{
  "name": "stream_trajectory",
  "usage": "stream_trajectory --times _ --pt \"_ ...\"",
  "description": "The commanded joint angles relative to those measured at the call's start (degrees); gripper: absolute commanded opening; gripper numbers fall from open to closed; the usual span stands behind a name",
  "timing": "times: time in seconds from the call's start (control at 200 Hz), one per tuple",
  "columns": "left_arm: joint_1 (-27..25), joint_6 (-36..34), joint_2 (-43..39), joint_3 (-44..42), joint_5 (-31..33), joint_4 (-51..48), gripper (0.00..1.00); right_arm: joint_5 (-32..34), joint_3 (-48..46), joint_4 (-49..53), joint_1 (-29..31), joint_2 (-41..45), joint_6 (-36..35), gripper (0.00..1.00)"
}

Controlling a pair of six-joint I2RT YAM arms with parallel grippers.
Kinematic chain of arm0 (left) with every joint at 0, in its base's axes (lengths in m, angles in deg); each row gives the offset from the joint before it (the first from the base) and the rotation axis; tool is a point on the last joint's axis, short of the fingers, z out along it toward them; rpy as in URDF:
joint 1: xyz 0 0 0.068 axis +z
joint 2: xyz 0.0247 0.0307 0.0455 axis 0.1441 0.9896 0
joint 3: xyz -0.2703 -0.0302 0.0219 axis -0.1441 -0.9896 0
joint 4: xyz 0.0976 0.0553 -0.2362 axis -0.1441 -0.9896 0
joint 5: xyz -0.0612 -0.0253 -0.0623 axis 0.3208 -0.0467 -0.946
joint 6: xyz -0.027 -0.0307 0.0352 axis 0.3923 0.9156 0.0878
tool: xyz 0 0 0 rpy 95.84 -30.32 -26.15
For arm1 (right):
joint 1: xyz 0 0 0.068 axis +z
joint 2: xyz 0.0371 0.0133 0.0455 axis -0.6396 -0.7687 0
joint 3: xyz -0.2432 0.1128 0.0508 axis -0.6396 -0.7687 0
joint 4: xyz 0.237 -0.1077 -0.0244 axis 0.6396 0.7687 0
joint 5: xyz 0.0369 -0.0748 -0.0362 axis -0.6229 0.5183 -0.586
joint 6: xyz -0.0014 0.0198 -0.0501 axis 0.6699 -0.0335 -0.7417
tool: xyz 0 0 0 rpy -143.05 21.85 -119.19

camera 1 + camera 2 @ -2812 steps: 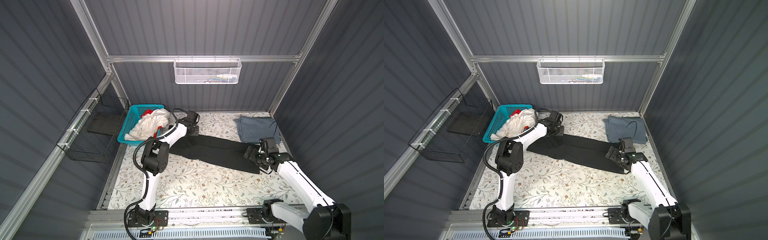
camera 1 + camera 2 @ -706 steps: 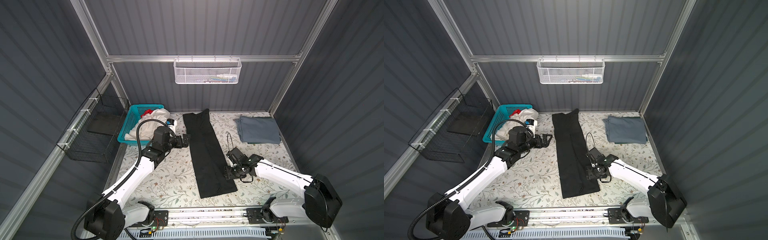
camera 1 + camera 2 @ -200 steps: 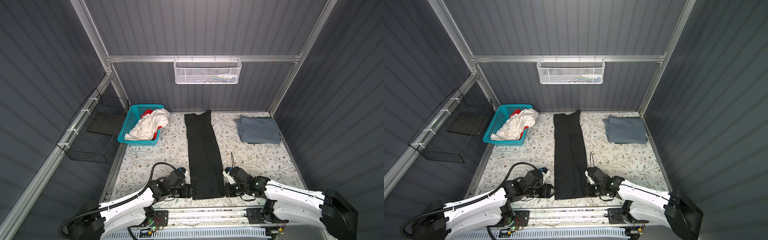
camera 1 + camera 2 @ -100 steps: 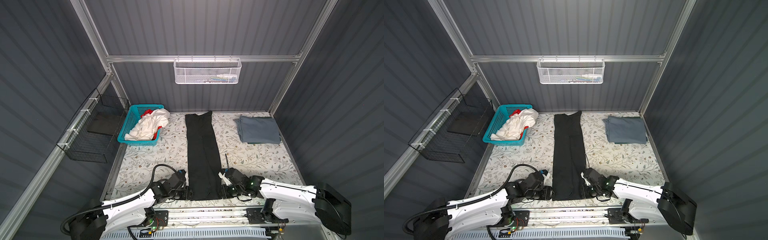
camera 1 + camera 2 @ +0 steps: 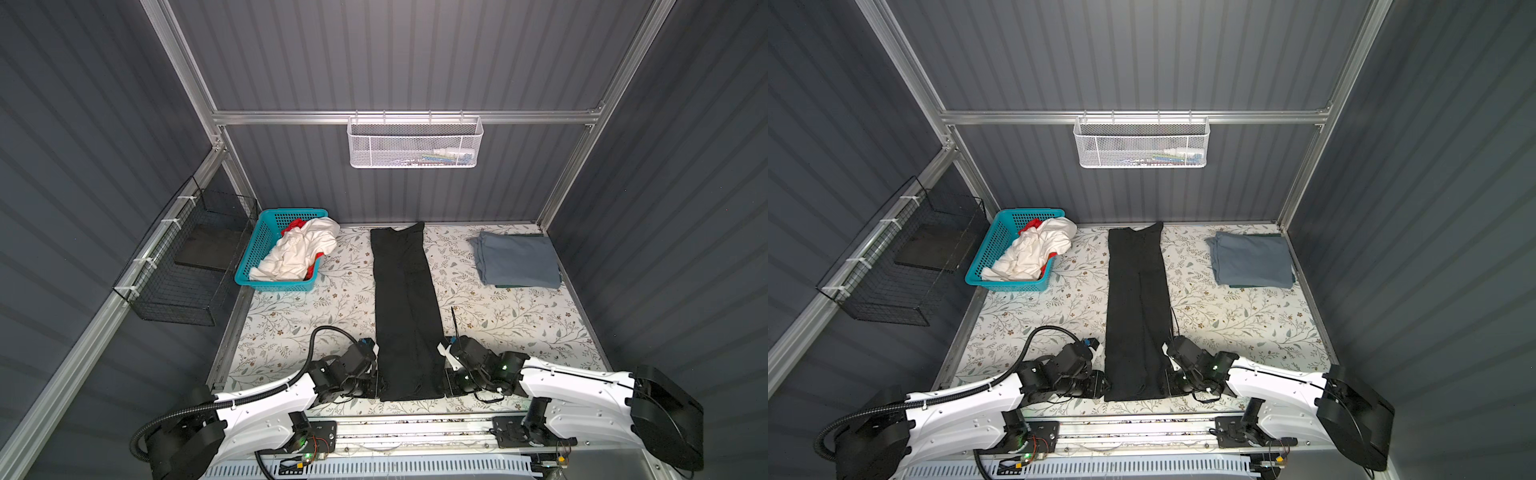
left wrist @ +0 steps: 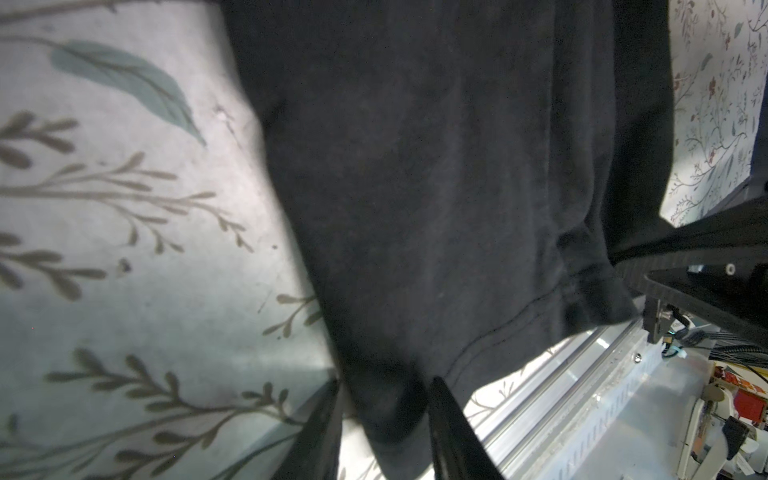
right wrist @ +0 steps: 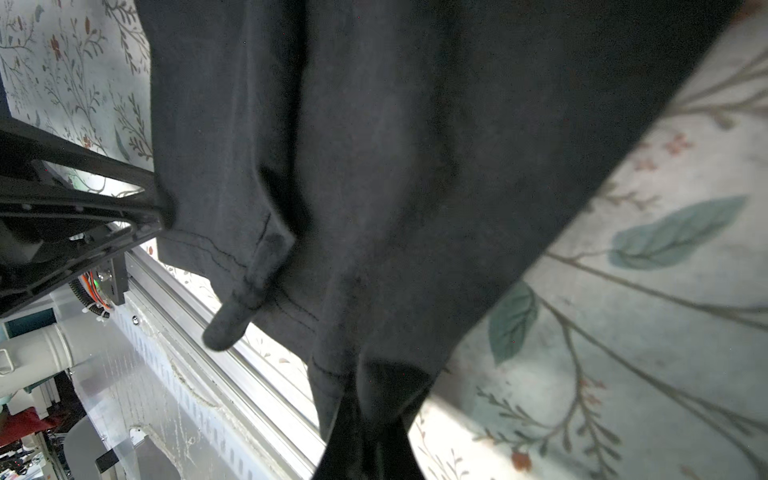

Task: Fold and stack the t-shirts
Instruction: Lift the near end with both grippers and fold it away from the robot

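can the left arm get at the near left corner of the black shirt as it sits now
Most likely yes. The left pincer is down at that corner of the black shirt, its fingers apart on either side of the hem, with nothing between them and the cloth.

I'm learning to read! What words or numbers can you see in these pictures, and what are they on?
None can be read.
Items in the white wire basket: any print is too small to read.
Red thing past the table edge, left wrist view: too blurred.
The black t-shirt, blue-grey t-shirt and teal basket: no print showing.
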State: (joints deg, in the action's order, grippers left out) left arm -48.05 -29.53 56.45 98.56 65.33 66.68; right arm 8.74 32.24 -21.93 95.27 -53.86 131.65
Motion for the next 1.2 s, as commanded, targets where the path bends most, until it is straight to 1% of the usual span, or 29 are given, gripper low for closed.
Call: stream_trajectory --times 0.0,0.03,0.075,0.165,0.21,0.25,0.32,0.45,0.625,0.745,0.865,0.95,1.04,1.195 --pt "-0.5 -0.9 3.1 0.2 1.7 -2.2 0.30 1.2 1.1 0.1 0.2 0.5 0.2 0.00" --pt "-0.6 -0.7 3.9 0.1 1.1 -0.9 0.26 1.4 1.0 0.0 0.2 0.5 0.3 0.00" --pt "-0.7 -0.7 5.6 0.6 0.5 0.6 0.23 1.5 1.0 0.0 0.2 0.5 0.3 0.00" --pt "-1.0 -2.2 8.8 3.2 0.2 0.3 0.12 1.6 0.9 -0.2 0.2 0.4 0.4 0.00" --pt "-1.0 -3.1 9.9 4.6 0.2 -0.4 0.09 1.7 1.0 -0.1 0.2 0.5 0.3 0.00" --pt "-1.0 -3.5 10.5 5.5 0.1 -0.4 0.07 1.8 1.0 -0.2 0.2 2.3 0.5 0.00" --pt "-1.0 -3.8 10.7 6.6 0.3 -0.2 0.00 2.0 1.0 -0.1 0.2 2.6 0.7 0.00" --pt "-1.0 -4.3 10.4 9.0 2.6 -2.7 0.00 2.1 2.4 0.3 0.2 4.8 2.4 0.00" --pt "-0.7 -4.1 9.5 11.9 5.2 -2.9 0.00 5.4 4.3 1.7 -0.2 6.3 3.3 0.00" --pt "1.4 -5.2 11.0 14.2 4.8 -3.4 0.00 5.8 6.2 3.7 -0.6 6.1 2.6 0.00" --pt "4.1 -6.3 11.7 15.8 3.4 -4.1 0.00 6.2 6.5 3.4 -1.2 7.7 2.2 0.00" --pt "6.2 -7.1 10.8 16.8 3.4 -5.0 0.00 6.1 6.5 2.9 -3.0 8.5 1.6 0.00" --pt "8.8 -7.3 10.2 17.5 3.5 -5.4 0.00 4.5 7.4 3.4 -5.9 8.7 0.6 0.00" --pt "11.2 -8.5 13.2 20.6 4.2 -5.5 0.00 3.2 9.4 4.9 -11.7 8.4 -1.5 0.00"
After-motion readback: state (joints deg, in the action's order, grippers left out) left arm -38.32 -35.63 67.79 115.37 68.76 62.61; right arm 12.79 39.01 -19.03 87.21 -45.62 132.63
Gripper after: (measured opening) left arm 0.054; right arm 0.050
